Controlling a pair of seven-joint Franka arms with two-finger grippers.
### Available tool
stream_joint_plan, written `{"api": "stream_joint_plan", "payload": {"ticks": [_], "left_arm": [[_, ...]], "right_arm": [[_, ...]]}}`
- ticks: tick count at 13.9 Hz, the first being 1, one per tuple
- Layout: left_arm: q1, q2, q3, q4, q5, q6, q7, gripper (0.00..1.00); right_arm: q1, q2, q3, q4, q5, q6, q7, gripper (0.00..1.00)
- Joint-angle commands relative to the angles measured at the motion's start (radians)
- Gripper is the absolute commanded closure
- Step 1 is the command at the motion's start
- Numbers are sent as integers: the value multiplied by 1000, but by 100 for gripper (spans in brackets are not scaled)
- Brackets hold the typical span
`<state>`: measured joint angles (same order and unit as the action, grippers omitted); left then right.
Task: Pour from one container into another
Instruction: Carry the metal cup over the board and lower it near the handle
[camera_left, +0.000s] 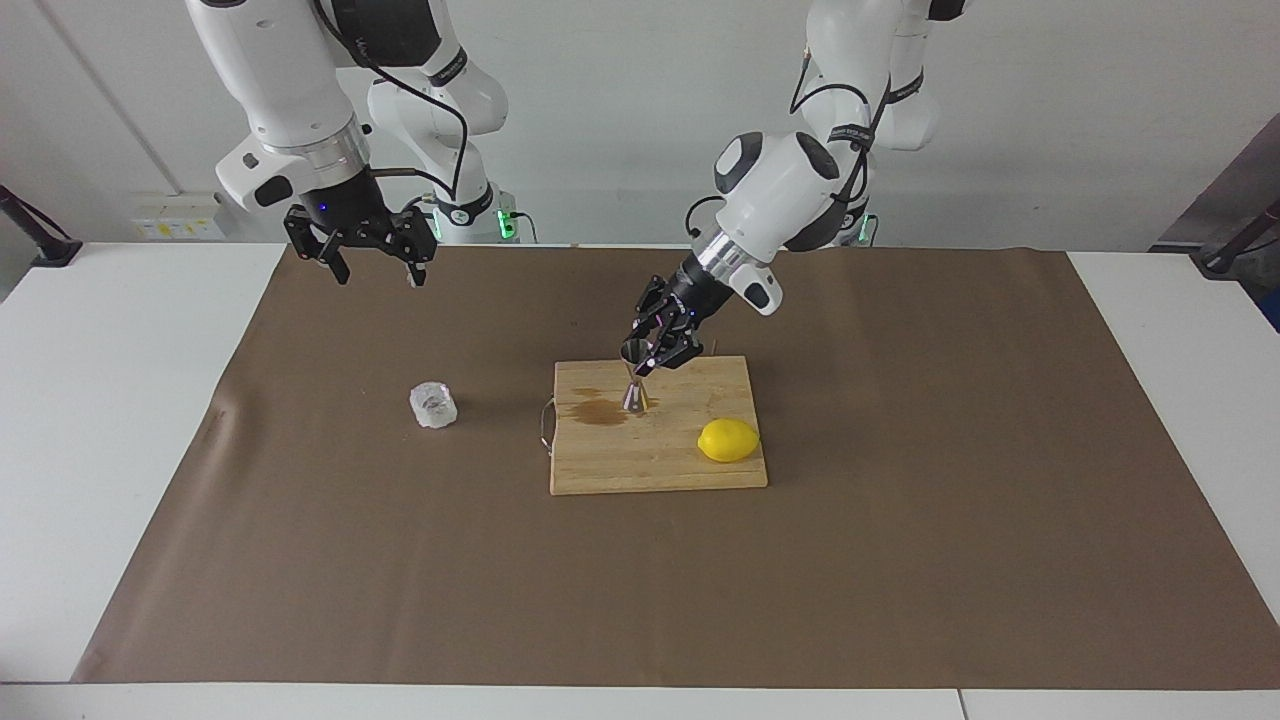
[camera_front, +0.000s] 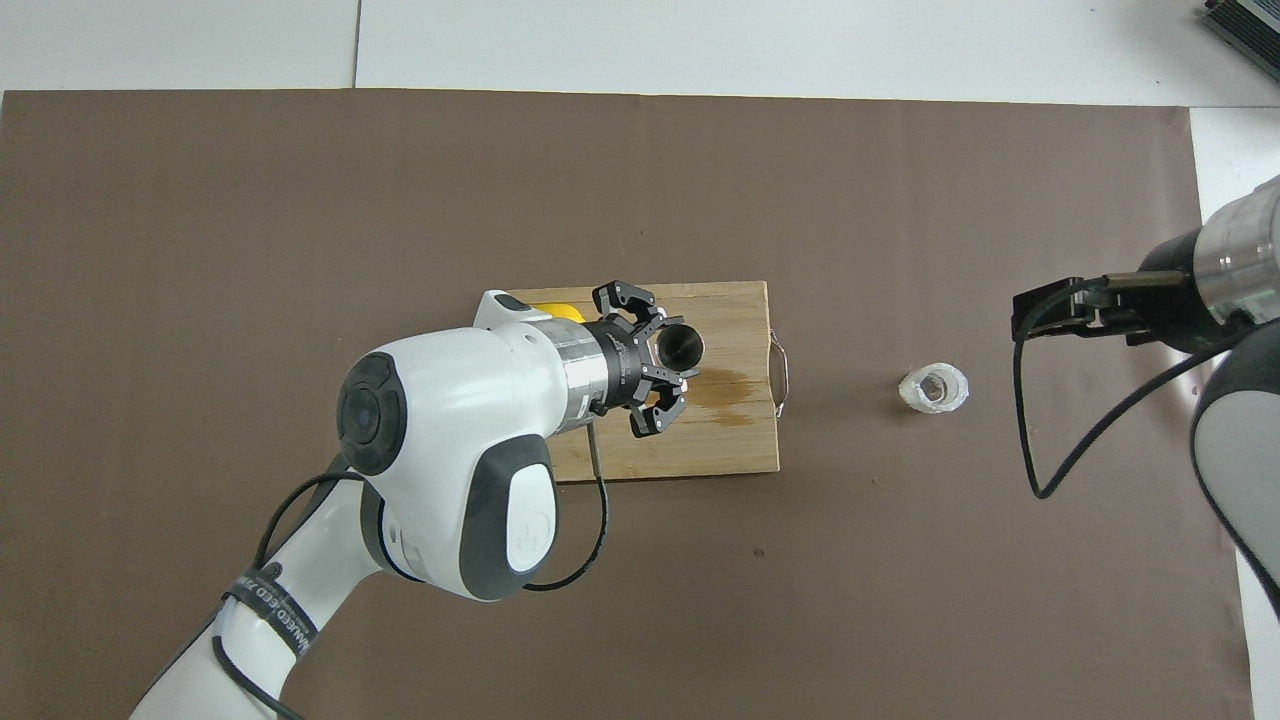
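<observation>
R gripper (camera_left: 370, 268) hangs open over mat's robot-side edge, arm waiting. L gripper (camera_left: 650, 352) clamped on steel jigger (camera_left: 634, 385), upright, over cutting board (camera_left: 640, 460) nr its stain. Glass tumbler (camera_left: 433, 405) on mat, beside board's handle edge. Lemon (camera_left: 728, 440) at board's corner.

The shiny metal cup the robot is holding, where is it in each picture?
Facing view: the steel jigger is near the middle, in the left gripper, over the cutting board.
Overhead view: the jigger is seen mouth-up at the centre, over the same board.
Shared landmark: the brown stain on the board, right by the jigger.
</observation>
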<state>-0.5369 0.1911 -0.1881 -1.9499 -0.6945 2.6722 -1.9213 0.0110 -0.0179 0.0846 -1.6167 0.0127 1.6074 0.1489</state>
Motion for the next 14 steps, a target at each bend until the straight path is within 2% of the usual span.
{"api": "stream_joint_plan", "payload": {"ticks": [1, 8, 10, 12, 14], "left_arm": [[-67, 90, 15, 57, 23, 96, -44, 100], [-92, 108, 16, 17, 24, 106, -33, 99], [-100, 110, 16, 11, 24, 120, -33, 93], [-104, 110, 16, -1, 26, 124, -31, 82], [-104, 110, 16, -4, 24, 124, -31, 65]], "right_arm": [[-5, -22, 3, -22, 1, -4, -3, 0], [-5, -22, 3, -22, 1, -4, -3, 0], [-5, -22, 3, -22, 1, -4, -3, 0], [-5, -22, 3, -22, 1, -4, -3, 0], [-5, -22, 3, -22, 1, -4, -3, 0]]}}
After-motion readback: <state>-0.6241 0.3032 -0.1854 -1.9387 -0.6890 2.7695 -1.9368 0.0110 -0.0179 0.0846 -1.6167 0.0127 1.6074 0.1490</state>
